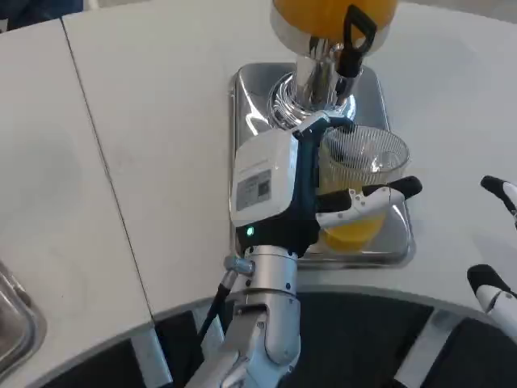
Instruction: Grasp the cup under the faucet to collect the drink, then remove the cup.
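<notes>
A clear plastic cup (365,166) with orange drink in its bottom stands on the steel drip tray (386,242) below the dispenser's black-handled faucet (356,40). My left hand (311,194) grips the cup from its left side, with fingers (376,198) wrapped across its front. The orange juice tank (323,12) sits above on a chrome stand (311,85). My right hand (497,242) hovers at the right edge, its fingers apart and holding nothing.
The white table (161,162) has a seam running down its left part. A metal container edge (16,315) shows at the bottom left. The table's curved front edge lies just below the tray.
</notes>
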